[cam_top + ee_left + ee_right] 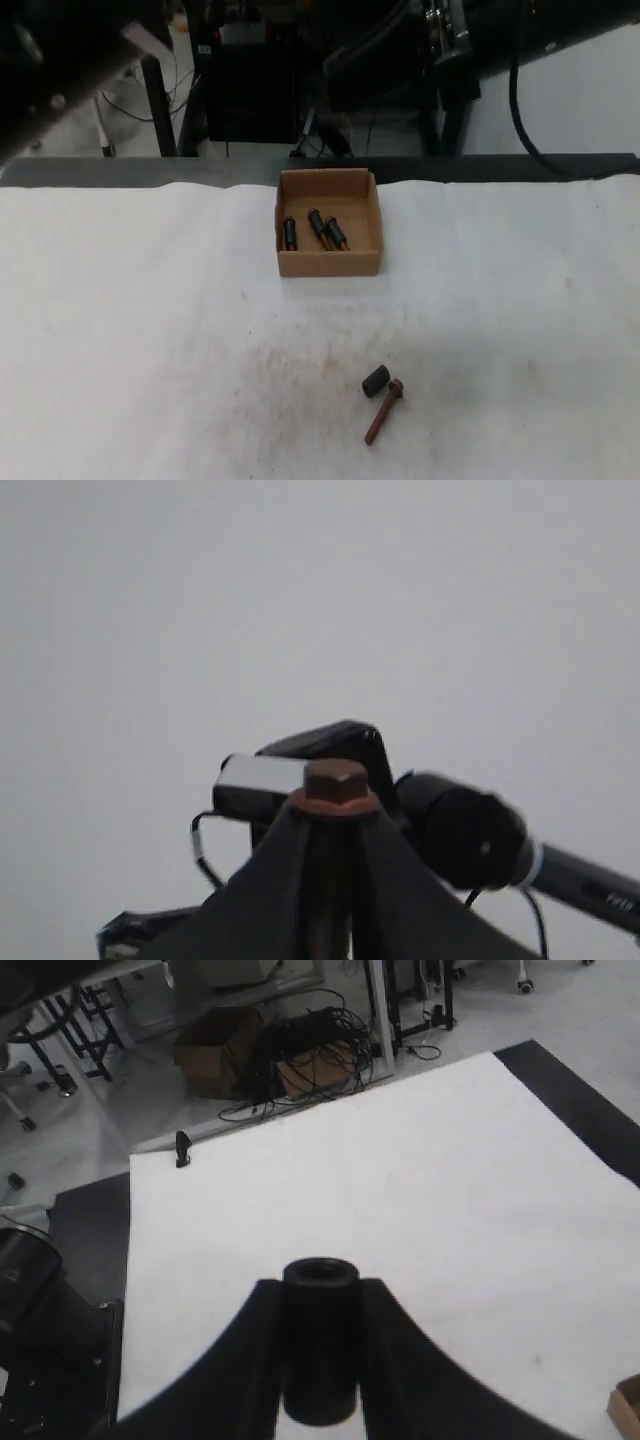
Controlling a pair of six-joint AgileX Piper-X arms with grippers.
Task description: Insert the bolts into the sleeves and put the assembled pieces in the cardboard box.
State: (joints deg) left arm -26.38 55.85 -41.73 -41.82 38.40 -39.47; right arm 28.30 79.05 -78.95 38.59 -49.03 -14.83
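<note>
Cardboard box, high view: the box (330, 262) stands open-topped toward the far side of the bench (120, 330). Three assembled pieces (318, 230) lie inside, with room for more, I judge.
Loose pair, high view: a loose sleeve (375, 380) and a loose bolt (384, 411) lie just beside each other near the front, not yet joined and well apart from the box. Bare white cloth (520, 300) all round them gives an open approach.
Left gripper, left wrist view: the left gripper (330, 825) is clamped on a bolt (335, 783) by its shank. The hex head stands clear past the fingers (270, 880), raised against a plain background, likely for mating in the air.
Clearance, left wrist view: an arm's dark joint (460, 835) sits close behind, so spare room looks tight.
Right gripper, right wrist view: the right gripper (320, 1285) is narrowed onto a sleeve (320, 1345). Its open bore faces outward, which suits taking a bolt.
Edges, right wrist view: the cloth lies well below. Past the bench edge there is floor with cables (300, 1060).
</note>
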